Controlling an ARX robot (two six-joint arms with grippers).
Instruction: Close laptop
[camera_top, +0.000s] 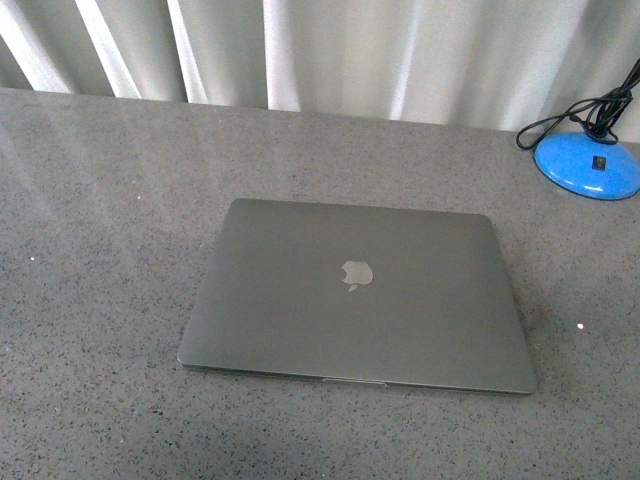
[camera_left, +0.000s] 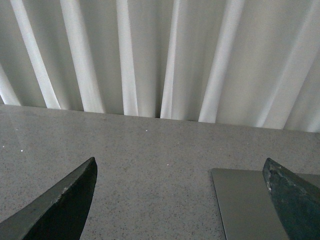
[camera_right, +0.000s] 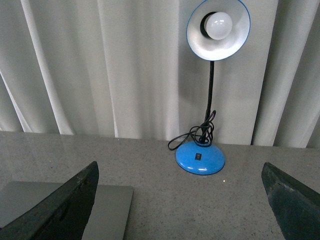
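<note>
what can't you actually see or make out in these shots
- Laptop keyboard and screen: hidden in the front view, the lid is down over them.
- Lamp head and bulb: cut off by the front view's top edge; only the right wrist view shows them.
- Left gripper and right gripper: absent from the front view; each wrist view shows only two fingertips, spread apart.
- Lamp switch marking: too small.

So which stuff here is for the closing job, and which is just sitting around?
For the job:
- the laptop, lid already down flat
- left gripper and right gripper, both open and holding nothing

Just sitting around:
- blue desk lamp with its black cord
- white curtain
</note>
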